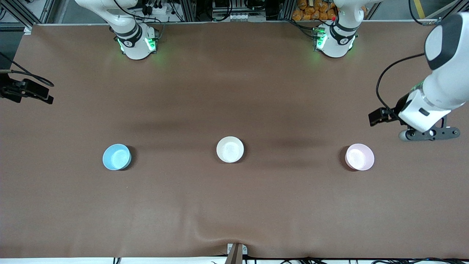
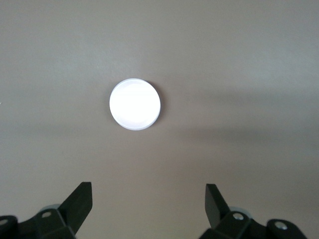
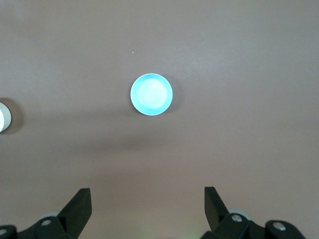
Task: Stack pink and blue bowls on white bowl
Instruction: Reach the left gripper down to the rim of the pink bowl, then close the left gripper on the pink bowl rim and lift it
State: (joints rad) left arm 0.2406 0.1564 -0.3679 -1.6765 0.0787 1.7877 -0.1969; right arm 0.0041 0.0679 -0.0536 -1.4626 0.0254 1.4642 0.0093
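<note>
3 bowls sit upright in a row on the brown table cover (image 1: 234, 205), all well apart, none stacked. White bowl (image 1: 230, 149) is mid-row. Blue bowl (image 1: 116, 157) is toward the right arm's end, pink bowl (image 1: 359, 157) toward the left arm's end. Blue & pink lie a touch nearer the front cam than white. All 3 are empty inside.

Left gripper (image 1: 428, 134) is up in the air over bare cover at the left arm's end of the table, near the pink bowl but not over it. In the left wrist view the gripper (image 2: 148, 199) has its jaws spread wide w/ nothing between them; only bare cover shows in the gap. That cam sees one bowl washed out to plain white by glare (image 2: 135, 104), apart from the fingers (image 2: 79, 201), no contact. By position it's prob the pink one, but colour can't be told there.

Right gripper (image 3: 147, 201) is also spread wide & holds nothing. In front view only its black wrist hardware shows at the frame edge on the right arm's end. Its fingers (image 3: 79, 204) are clear of the blue bowl (image 3: 151, 94), no contact. A sliver of the white bowl (image 3: 4, 115) shows at that view's edge
</note>
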